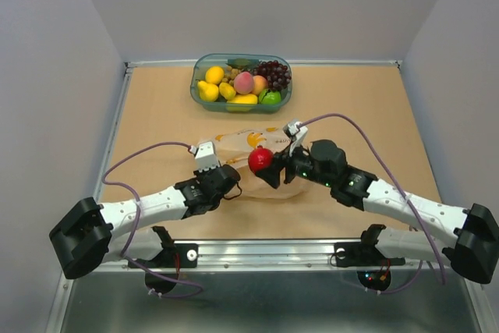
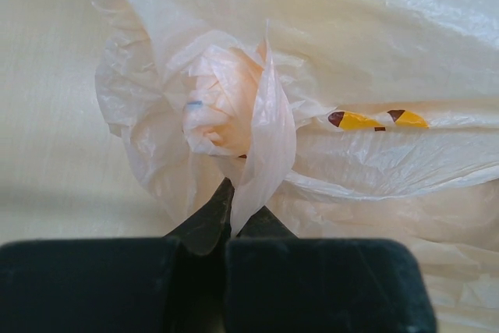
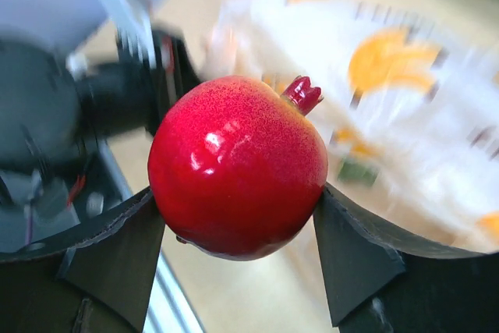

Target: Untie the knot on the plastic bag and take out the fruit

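Thin peach-cream film: the plastic bag (image 1: pixel 230 142), slumped flat on the tan bench (image 1: pixel 374 115), mid-scene between the two arms. Left jaws closed tight on a fold of that film at the bag's near-left end, shown by the left wrist view as two dark tips pressed together with a pale flap rising between them. Probably held this way to anchor the bag and keep it from dragging after the other arm. Just past the tips, the knot (image 2: pixel 214 111), or what remains of it — a bunched, twisted lump of handle film. Impossible to tell whether tied or merely crumpled.

Right jaws clamped on either side of a glossy red fruit (image 3: pixel 238 165), stubby crown pointing up and right, poised over the middle of the bag. Wide stance to match the fruit's girth. Gripped across the widest part, presumably to stop the smooth skin squirting free. Judged as mid-removal: out of the bag, not yet set down.

At the far side of the bench, a teal-tinted oval tub (image 1: pixel 234 57) holding yellow fruit (image 1: pixel 210 83), a peach (image 1: pixel 244 82), dark grapes (image 1: pixel 273 74) and a green apple (image 1: pixel 270 98) — a likely drop-off spot, though only a guess.

No readable writing or brand anywhere. Only orange-yellow printed marks (image 2: pixel 366 120) with brown tips and a row of small dark print on the bag, smeared to blurs in the right wrist view.
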### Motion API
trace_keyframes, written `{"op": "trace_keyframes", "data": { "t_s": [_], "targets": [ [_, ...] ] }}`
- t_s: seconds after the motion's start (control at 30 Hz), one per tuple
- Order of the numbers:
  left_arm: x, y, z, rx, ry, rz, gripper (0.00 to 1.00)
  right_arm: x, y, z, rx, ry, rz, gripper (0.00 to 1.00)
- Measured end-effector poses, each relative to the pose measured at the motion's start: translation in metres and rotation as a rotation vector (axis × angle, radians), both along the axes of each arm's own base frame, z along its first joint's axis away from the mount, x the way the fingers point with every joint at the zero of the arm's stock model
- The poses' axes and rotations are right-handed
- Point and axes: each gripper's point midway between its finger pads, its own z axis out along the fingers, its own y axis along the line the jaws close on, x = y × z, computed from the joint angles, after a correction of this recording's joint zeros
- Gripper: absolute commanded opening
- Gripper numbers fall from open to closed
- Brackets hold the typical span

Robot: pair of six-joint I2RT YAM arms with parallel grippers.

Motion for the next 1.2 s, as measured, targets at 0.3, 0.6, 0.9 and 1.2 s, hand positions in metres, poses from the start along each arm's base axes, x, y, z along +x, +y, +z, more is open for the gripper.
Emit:
{"op": "trace_keyframes", "data": {
  "t_s": [0.3, 0.6, 0.9, 1.2],
  "targets": [
    [-0.001, 0.002, 0.030, -0.073, -0.062, -0.012, 0.00, 0.121, -0.002, 0.082, -0.041, -0.193, -0.326, 0.17],
    [0.001, 0.009, 0.039, -0.046, -0.091, -0.024, 0.00, 0.275, -0.025, 0.035, -0.168, -0.132, -0.562, 0.44],
    [0.006, 0.011, 0.048, -0.002, -0.112, -0.044, 0.00, 0.316, -0.027, -0.033, -0.253, -0.029, -0.572, 1.00],
    [0.015, -0.002, 0.076, -0.007, -0.152, -0.079, 0.00, 0.298, -0.022, 0.024, -0.178, -0.100, -0.506, 0.99]
  ]
}}
